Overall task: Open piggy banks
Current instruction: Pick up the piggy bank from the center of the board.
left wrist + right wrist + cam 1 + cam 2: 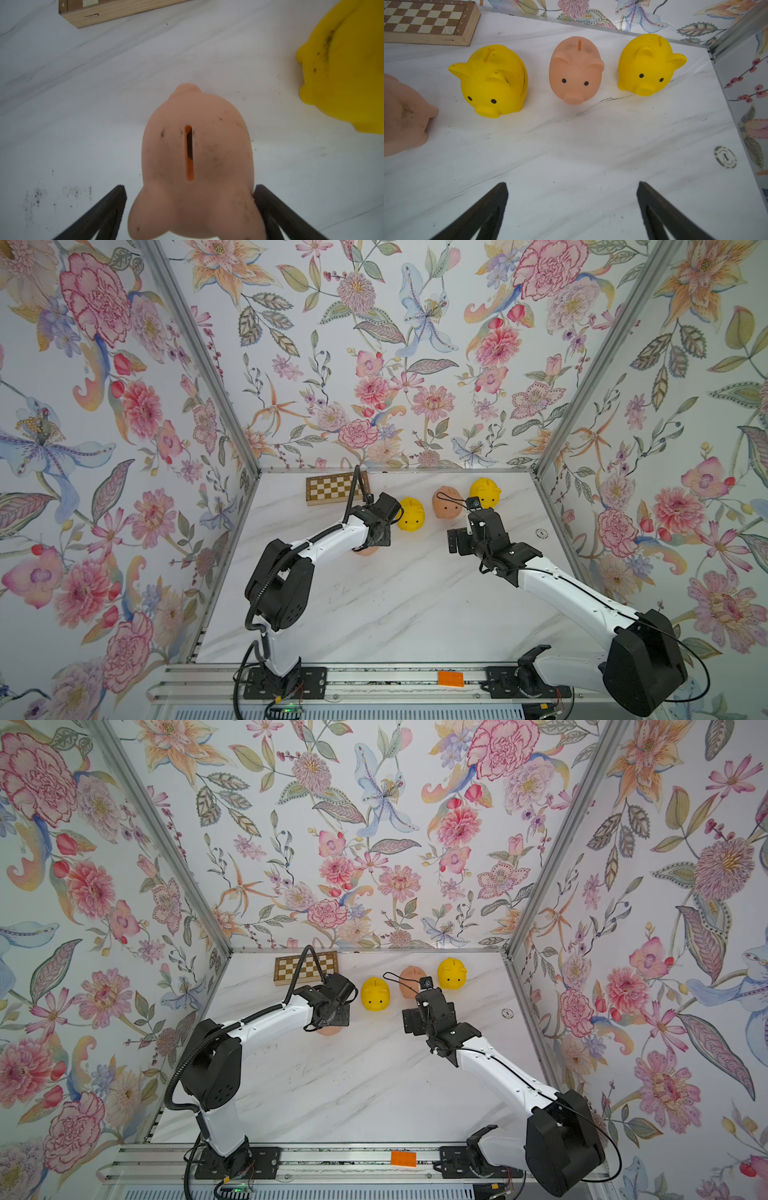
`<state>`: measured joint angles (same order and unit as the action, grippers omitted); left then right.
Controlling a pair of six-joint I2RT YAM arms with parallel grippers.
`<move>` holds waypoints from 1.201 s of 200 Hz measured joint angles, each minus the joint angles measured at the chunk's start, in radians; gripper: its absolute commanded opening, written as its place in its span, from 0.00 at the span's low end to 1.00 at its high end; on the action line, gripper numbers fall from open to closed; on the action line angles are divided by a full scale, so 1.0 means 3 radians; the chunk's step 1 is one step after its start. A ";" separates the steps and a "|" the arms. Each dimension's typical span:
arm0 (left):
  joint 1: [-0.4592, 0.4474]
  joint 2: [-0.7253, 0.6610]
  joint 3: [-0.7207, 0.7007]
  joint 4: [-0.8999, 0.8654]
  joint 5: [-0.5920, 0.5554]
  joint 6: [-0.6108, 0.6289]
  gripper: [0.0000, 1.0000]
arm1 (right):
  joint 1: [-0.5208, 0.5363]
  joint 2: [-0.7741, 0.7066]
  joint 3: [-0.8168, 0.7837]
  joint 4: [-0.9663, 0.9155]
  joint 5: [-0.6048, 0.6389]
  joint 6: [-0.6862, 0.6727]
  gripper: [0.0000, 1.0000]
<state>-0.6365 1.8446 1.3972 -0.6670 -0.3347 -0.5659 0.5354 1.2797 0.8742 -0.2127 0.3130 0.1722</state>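
Your left gripper (190, 188) hung right over the near pink pig (197, 145), jaws spread wide and straddling its fat end, nothing squeezed. One finger (270, 207) looked to be touching the pig's flank, and the other was just beside it, contact unclear. The pig's long axis, marked by its coin slot (189, 153), ran straight out from between the jaws, so closing would have pinched it across its width. In a top view that pig was only a sliver (366, 551) under the wrist, on the table (395, 614) at roughly 7 o'clock from the yellow pig (411, 514). The second pink pig (446, 502) and the far yellow pig (485, 492) sat further along toward 2 o'clock, and the chessboard (332, 487) lay at the back. Your right gripper (572, 184) was wide too, empty over bare table, with the near pink pig off at its 9 o'clock. So the left arm was clearly nearer. Hidden: every belly, so no plug was visible on any pig. The near pig's small nub could have been snout or tail, you couldn't tell. Its fat end was cut off by the frame edge.
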 measured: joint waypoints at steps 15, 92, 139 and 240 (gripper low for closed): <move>0.0027 -0.0070 -0.0121 0.0144 0.0084 0.0023 0.97 | 0.0067 0.0000 0.0003 0.0018 -0.0001 -0.0009 0.99; 0.0116 -0.0223 -0.0342 0.0547 0.0228 0.0089 0.93 | 0.0317 0.0003 0.0009 0.0114 0.0023 -0.0024 0.99; 0.0121 -0.0230 -0.0440 0.0680 0.0233 0.0085 0.84 | 0.0427 0.0038 0.0071 0.0153 0.0046 -0.0020 0.99; 0.0191 -0.0855 -0.0899 0.1006 0.0757 0.0278 0.73 | 0.0539 0.0038 0.0078 0.0188 -0.0169 0.0142 0.99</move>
<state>-0.5793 1.5883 1.1275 -0.3653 -0.1078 -0.4824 0.6971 1.2911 0.8974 -0.1562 0.2623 0.2150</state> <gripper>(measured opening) 0.857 0.987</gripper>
